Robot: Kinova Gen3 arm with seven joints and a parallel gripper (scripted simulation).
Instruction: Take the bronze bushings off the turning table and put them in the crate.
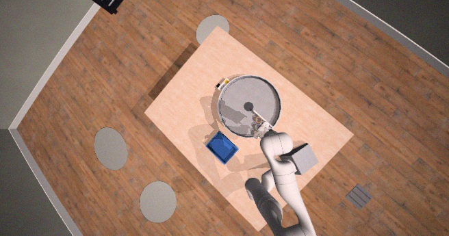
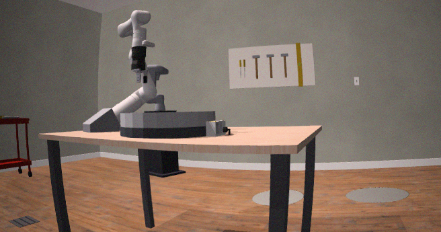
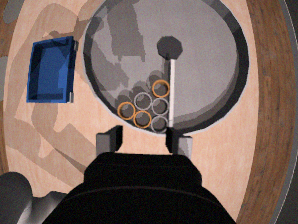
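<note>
The black-and-grey two-finger gripper [image 2: 141, 79] [image 3: 144, 135] hovers with its fingers apart and nothing between them. Just ahead of it in the wrist view, three orange-brown bronze ring bushings [image 3: 160, 81] lie on the round grey turning table [image 1: 252, 85] [image 2: 168, 119] [image 3: 210, 55].

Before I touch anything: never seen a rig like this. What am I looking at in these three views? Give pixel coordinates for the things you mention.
One robot arm [image 1: 285, 179] [image 2: 129, 101] with a two-finger gripper [image 2: 142, 79] [image 3: 144, 135]. The top view looks straight down; the exterior view looks across the table [image 1: 185, 96] [image 2: 255, 140] from the side; the wrist view looks past the fingers from the arm's end.

On the table are a round turning table [image 1: 263, 92] [image 2: 168, 120] [image 3: 210, 65] and a blue crate [image 1: 222, 148] [image 3: 50, 70], with no bushings visible inside. The wrist view shows six ring-shaped bushings on the turning table: three bronze-coloured, three grey, presumably the steel ones, grouped beside a thin white bar [image 3: 172, 92].

The gripper is open above them, holding nothing.
</note>
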